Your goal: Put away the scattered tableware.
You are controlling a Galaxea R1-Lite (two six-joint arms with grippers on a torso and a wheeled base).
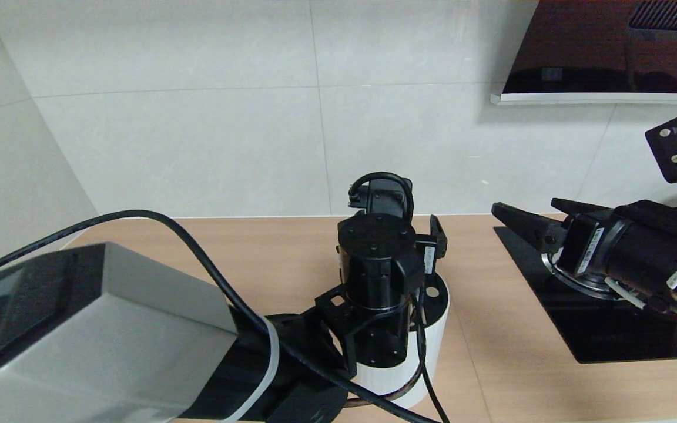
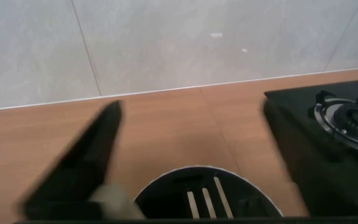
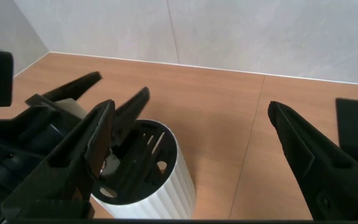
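A white cylindrical utensil holder (image 1: 426,352) with a black slotted top stands on the wooden counter (image 1: 268,258). My left arm's wrist (image 1: 376,258) hangs straight over it. The left gripper (image 2: 191,112) is open, its fingers spread above the holder's top (image 2: 197,186), where the empty slots show as pale strips. From the right wrist the holder (image 3: 166,180) sits below the left gripper (image 3: 114,87). My right gripper (image 1: 526,207) is open and holds nothing, in the air above the cooktop's left edge, pointing toward the holder. Its fingers (image 3: 86,162) frame that view.
A black glass cooktop (image 1: 609,335) with a round burner (image 2: 353,118) is set into the counter on the right. A dark range hood (image 1: 609,53) hangs above it. The tiled wall (image 1: 227,135) closes the back. Bare counter (image 3: 222,106) lies between holder and cooktop.
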